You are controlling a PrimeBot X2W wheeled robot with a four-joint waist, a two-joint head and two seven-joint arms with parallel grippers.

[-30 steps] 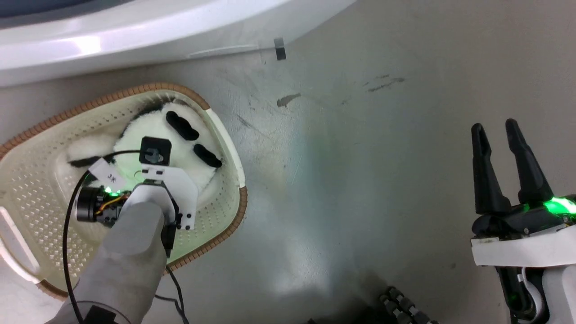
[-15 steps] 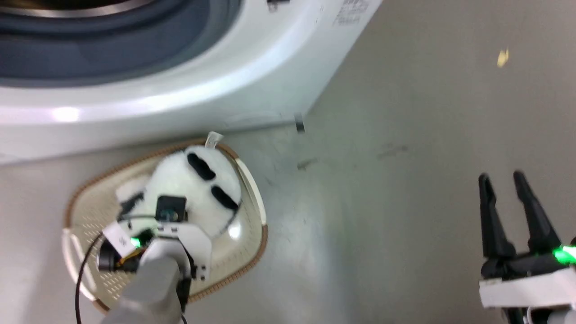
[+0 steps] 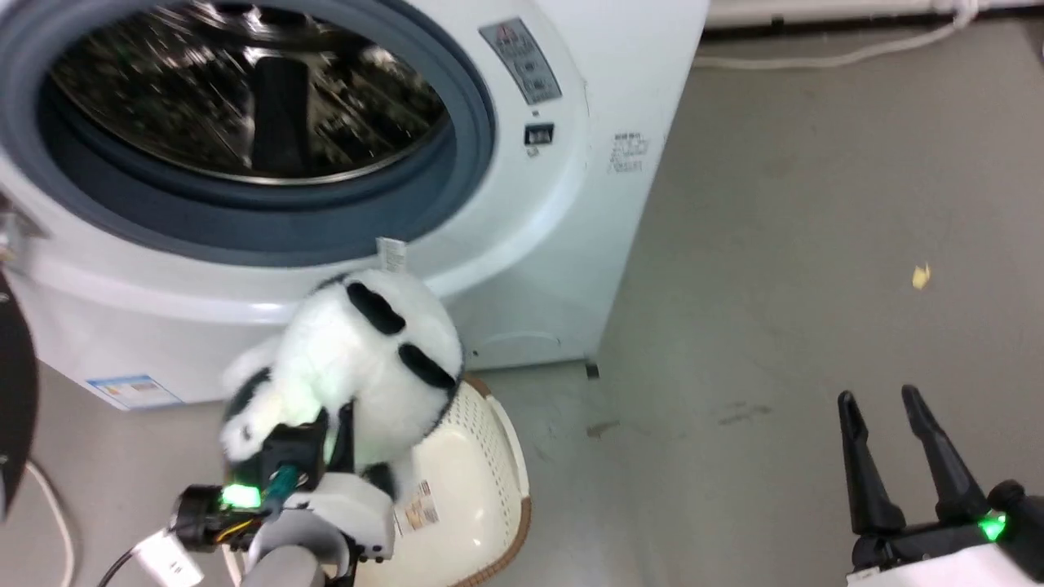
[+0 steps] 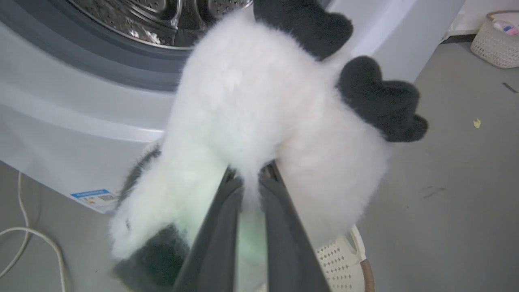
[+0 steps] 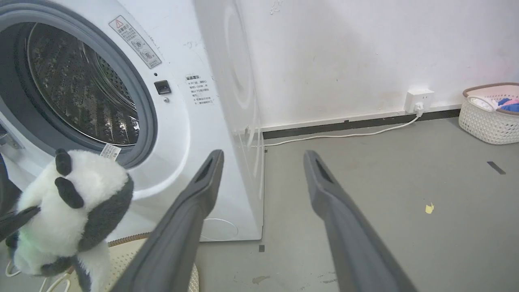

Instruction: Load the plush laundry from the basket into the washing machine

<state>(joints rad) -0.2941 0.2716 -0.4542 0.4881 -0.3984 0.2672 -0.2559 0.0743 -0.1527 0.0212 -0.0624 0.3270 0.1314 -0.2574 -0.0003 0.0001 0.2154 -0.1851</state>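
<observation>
My left gripper [image 4: 251,180] pinches the plush panda [image 3: 359,367], which hangs at the lower left of the head view, above the basket [image 3: 489,465] and just below the open mouth of the washer [image 3: 571,204]. My right gripper [image 3: 877,397], lower right, has its fingers spread apart.

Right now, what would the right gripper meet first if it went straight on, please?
Likely the washer at its rear side edge, or the wall just behind; depth is unclear.

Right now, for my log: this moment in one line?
left gripper jaws shut on plush laundry | above basket | right gripper jaws open
</observation>
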